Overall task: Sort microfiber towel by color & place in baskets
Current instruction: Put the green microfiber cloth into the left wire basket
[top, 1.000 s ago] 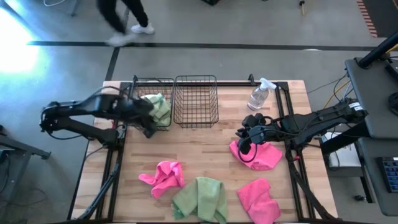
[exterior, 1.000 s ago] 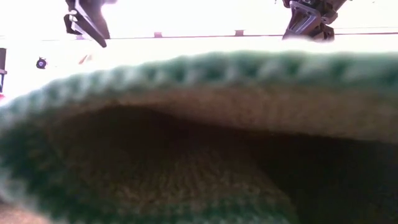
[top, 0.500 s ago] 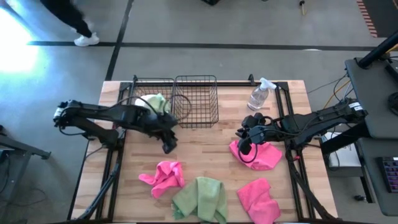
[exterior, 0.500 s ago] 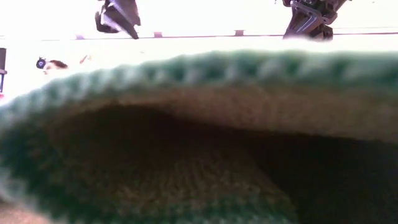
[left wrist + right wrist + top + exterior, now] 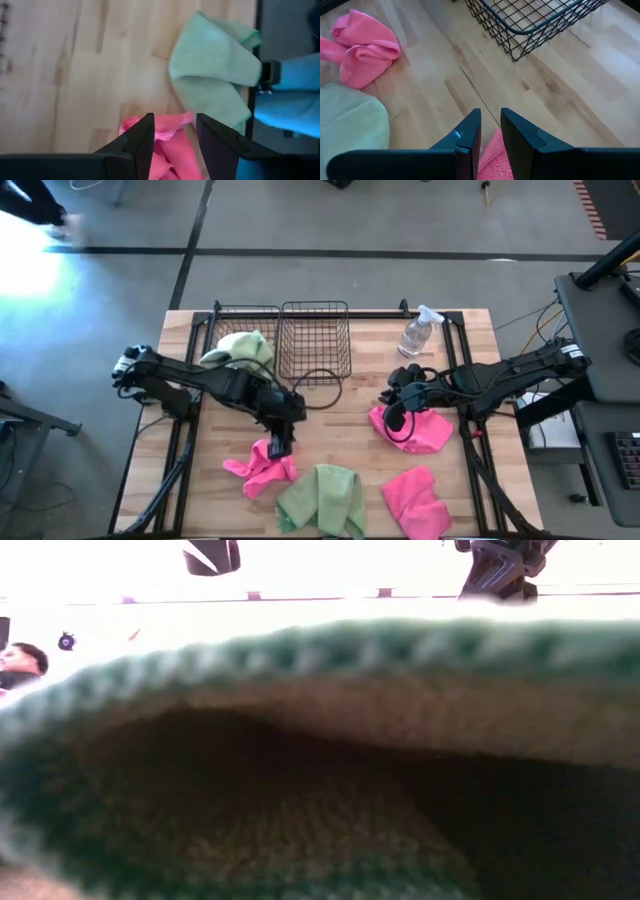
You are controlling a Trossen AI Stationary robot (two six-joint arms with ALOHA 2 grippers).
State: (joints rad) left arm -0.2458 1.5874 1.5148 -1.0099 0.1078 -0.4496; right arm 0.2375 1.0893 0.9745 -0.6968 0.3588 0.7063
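Observation:
My left gripper (image 5: 280, 442) (image 5: 174, 131) is open and hovers over the far end of a crumpled pink towel (image 5: 262, 465) (image 5: 170, 150) near the table's front left. My right gripper (image 5: 392, 418) (image 5: 490, 130) is narrowly open above the left edge of another pink towel (image 5: 420, 430) (image 5: 496, 152). A third pink towel (image 5: 415, 500) and a green towel (image 5: 322, 498) lie flat by the near edge. One green towel (image 5: 240, 348) sits in the left basket (image 5: 215, 315). The right basket (image 5: 315, 340) holds nothing. My right gripper comes from above with one finger (image 5: 469, 137) on either side of the pink towel's left edge (image 5: 492, 145), which lies on the table. The fingers do not touch the cloth.
A clear spray bottle (image 5: 418, 332) stands at the far right of the table, beyond my right gripper. The near green towel (image 5: 320, 760) fills almost the whole low view. Bare wood lies between the baskets and the towels.
My left gripper has left the left basket and swung toward the table's near edge and to the right, ending over the front-left pink towel. The green towel stays in that basket. My right arm has kept still.

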